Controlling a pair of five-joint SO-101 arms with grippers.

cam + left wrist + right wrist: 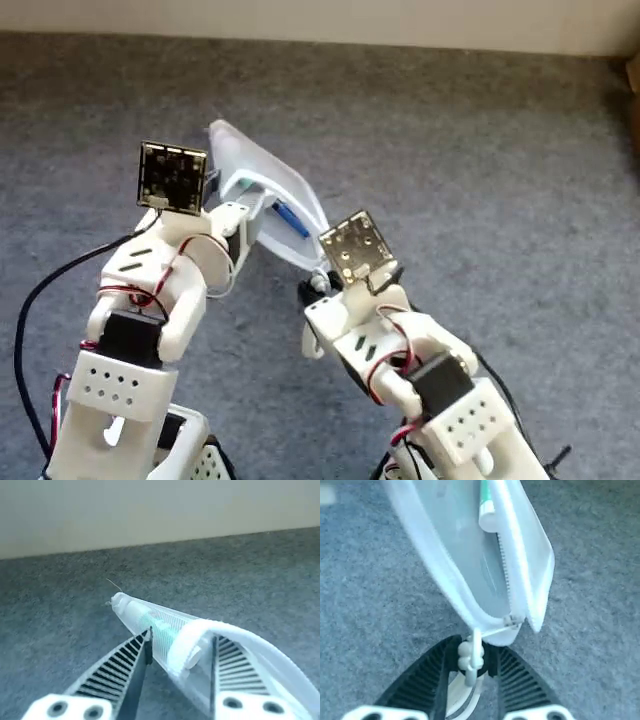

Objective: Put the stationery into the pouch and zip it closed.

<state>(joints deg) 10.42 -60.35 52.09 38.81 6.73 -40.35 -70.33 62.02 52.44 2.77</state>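
Note:
A translucent white pouch is held above the grey carpet between both arms, its mouth gaping. A blue item lies inside it. In the right wrist view a green-and-white stick shows inside the pouch, and the zip slider sits at the end nearest the camera. My right gripper is shut on the white zip pull hanging from that slider. My left gripper is half open around the pouch's thick rim at the opposite side, also seen as the left gripper from above.
Grey carpet spreads all around, with a pale wall at its far edge. Black cable trails beside the left arm's base.

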